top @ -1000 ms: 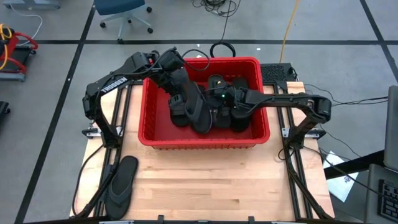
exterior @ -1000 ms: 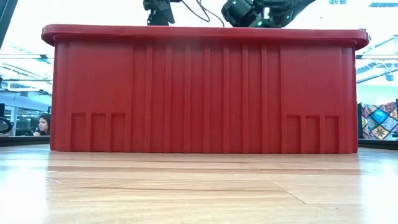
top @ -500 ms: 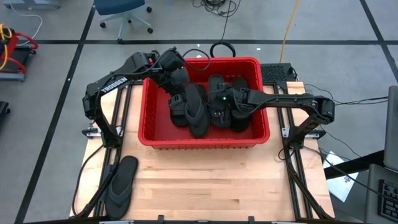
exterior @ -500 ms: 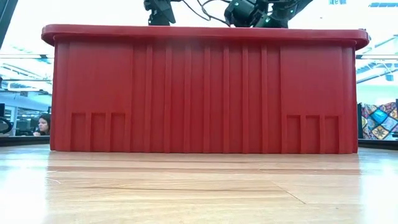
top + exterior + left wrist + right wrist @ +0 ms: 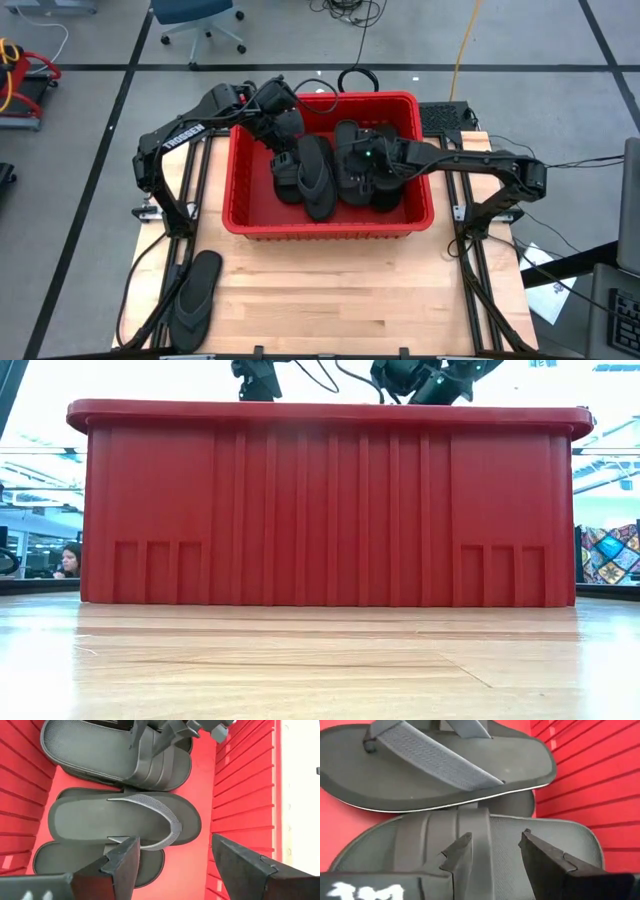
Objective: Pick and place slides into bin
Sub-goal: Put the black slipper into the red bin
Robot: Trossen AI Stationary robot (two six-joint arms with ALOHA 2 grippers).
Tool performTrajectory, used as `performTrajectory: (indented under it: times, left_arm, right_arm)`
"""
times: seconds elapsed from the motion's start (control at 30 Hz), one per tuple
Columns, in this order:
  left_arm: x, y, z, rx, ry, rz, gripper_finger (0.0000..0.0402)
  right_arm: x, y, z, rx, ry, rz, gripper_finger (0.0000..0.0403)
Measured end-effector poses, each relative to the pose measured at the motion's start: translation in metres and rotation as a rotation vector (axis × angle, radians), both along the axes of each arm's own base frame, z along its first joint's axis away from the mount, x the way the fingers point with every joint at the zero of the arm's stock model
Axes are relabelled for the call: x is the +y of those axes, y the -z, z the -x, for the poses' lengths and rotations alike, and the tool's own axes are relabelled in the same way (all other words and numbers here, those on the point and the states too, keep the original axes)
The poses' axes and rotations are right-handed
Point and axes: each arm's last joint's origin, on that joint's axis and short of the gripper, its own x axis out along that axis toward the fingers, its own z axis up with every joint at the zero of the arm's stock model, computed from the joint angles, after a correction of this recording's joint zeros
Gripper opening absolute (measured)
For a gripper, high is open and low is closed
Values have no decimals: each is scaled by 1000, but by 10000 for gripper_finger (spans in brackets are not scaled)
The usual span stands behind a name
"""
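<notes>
- One flip-flop (image 5: pixel 193 292) lies alone on the wooden table (image 5: pixel 330 300) at its near left corner, well apart from the bin (image 5: pixel 325 228)
- The bin, red with ribbed walls, stands across the far half of the table; in the low view its near wall hides everything inside
- Inside it the slides (image 5: pixel 330 170) lie heaped together, and a thong-strapped sandal (image 5: pixel 120 820) rests on top of another, beside a ribbed-band slide (image 5: pixel 120 755)
- The right gripper (image 5: pixel 362 158) hangs over the middle of the pile; its fingers (image 5: pixel 460 855) stand apart with nothing between them, above a band slide (image 5: pixel 420 845)
- The left gripper (image 5: pixel 287 128) hovers over the far left part of the bin, jaws spread wide and empty, fingertips (image 5: pixel 122 860) above the thong sandal
- Beyond the table a person (image 5: pixel 70 560) sits in the room
</notes>
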Motion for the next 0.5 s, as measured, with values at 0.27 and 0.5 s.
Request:
performTrajectory:
  times: [0.27, 0.5]
  left_arm:
    - [2, 0, 1, 0, 8, -10, 244]
    - [5, 0, 2, -1, 6, -5, 244]
  right_arm:
    - [6, -25, 5, -135, -117, -64, 156]
    - [-1, -56, -6, -266, -340, -391, 113]
